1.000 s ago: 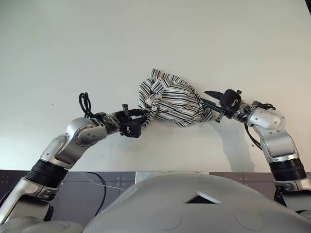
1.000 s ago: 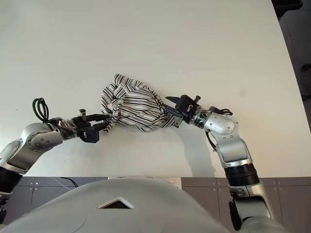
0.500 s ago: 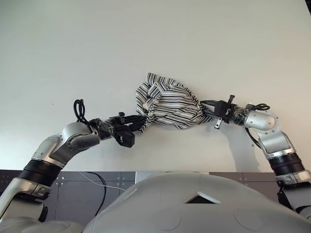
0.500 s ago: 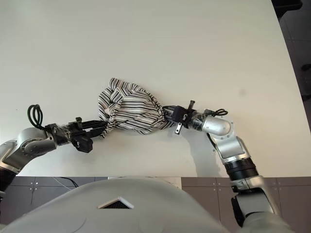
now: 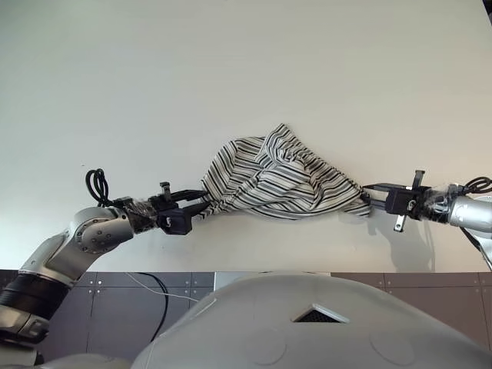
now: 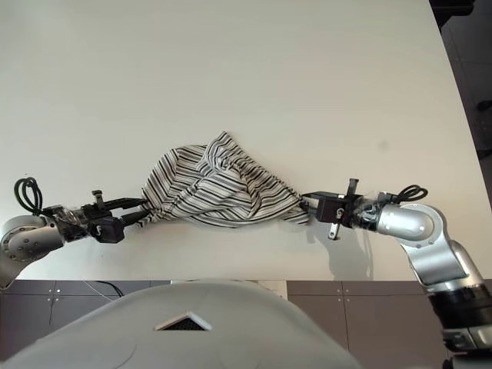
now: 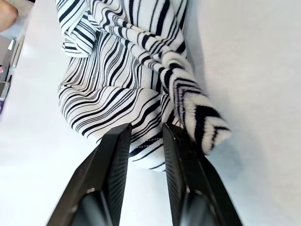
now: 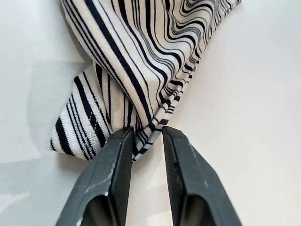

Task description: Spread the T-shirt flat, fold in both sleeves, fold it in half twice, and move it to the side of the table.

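A black-and-white striped T-shirt (image 5: 277,181) lies bunched and stretched sideways on the white table (image 5: 231,61), near its front edge. My left gripper (image 5: 201,207) is part open at the shirt's left end; in the left wrist view its fingers (image 7: 113,155) stand apart around striped cloth (image 7: 117,84). At the other end my right gripper (image 5: 367,198) is part open at the shirt's right corner, and in the right wrist view the fabric (image 8: 141,56) is at the tips of its parted fingers (image 8: 120,160). The cloth between the two grippers is drawn out but still wrinkled and folded over itself.
The table's front edge (image 5: 307,270) runs just below both grippers. Bare tabletop extends behind the shirt and to both sides. The table's right edge (image 6: 453,84) shows in the right eye view.
Both grippers have moved apart, left one leftward and right one rightward, pulling the bunched shirt out wider and lower toward the front edge. Both stay part open at the cloth.
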### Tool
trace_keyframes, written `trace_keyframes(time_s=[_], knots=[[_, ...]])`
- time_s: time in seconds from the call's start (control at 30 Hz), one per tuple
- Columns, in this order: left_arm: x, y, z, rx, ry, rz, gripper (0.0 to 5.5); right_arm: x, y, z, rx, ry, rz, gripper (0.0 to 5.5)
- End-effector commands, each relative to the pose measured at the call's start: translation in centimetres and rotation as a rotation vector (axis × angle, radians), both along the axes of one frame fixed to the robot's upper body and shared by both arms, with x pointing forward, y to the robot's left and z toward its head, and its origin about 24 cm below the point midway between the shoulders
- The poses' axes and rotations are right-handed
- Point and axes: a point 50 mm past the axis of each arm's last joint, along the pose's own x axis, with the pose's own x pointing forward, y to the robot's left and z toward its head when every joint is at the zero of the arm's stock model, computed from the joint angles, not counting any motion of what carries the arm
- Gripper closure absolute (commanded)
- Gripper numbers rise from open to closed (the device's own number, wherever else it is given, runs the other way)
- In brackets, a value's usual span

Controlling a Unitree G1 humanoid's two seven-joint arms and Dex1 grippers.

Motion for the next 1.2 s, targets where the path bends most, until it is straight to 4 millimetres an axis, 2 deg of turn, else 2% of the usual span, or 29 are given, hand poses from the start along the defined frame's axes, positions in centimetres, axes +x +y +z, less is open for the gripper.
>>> trace_keyframes(time_s=[0.03,0.1,0.17,0.23,0.33,0.43,0.5,0.6,0.7,0.77,0.83,0.9,1.03,1.2], knots=[[-6.1,5.8,-4.0,0.467,0.446,-0.017,4.27,0.0,-0.5,2.3,0.011,0.066,-0.015,4.38],[-4.1,4.2,-3.3,0.321,0.404,0.077,4.27,1.9,0.0,3.4,0.098,0.005,-0.067,4.38],[-1.2,1.4,-1.5,0.045,0.36,0.206,4.27,3.7,1.0,4.0,0.204,-0.039,-0.111,4.38],[1.4,-0.7,0.5,-0.168,0.326,0.283,4.27,5.0,2.5,3.6,0.305,-0.031,-0.142,4.38],[3.5,-2.1,2.3,-0.313,0.318,0.324,4.27,6.0,5.0,2.2,0.389,0.042,-0.138,4.38],[4.7,-3.2,2.3,-0.309,0.299,0.314,4.27,6.7,7.6,0.2,0.427,0.149,-0.127,4.38],[5.0,-4.0,2.0,-0.298,0.286,0.296,4.27,7.2,8.4,-0.7,0.408,0.198,-0.111,4.38],[5.6,-5.2,1.7,-0.279,0.246,0.263,4.27,8.0,8.6,-2.5,0.321,0.232,-0.098,4.38],[6.3,-5.6,0.5,-0.199,0.19,0.233,4.27,7.4,8.4,-3.9,0.238,0.243,-0.036,4.38],[6.4,-5.6,-0.2,-0.162,0.172,0.229,4.21,7.3,8.4,-4.2,0.242,0.243,-0.024,4.62],[6.4,-5.7,-0.9,-0.144,0.171,0.229,4.21,7.5,8.4,-3.8,0.285,0.235,-0.027,4.93],[6.3,-5.6,-1.7,-0.128,0.181,0.236,4.21,8.0,8.5,-2.5,0.366,0.214,-0.047,5.35],[6.4,-4.1,-4.2,-0.103,0.212,0.358,4.21,7.9,8.4,0.3,0.495,0.197,-0.022,5.38],[5.4,-3.5,-6.1,-0.071,0.244,0.39,4.21,6.2,8.5,3.0,0.475,0.096,0.111,5.38]])
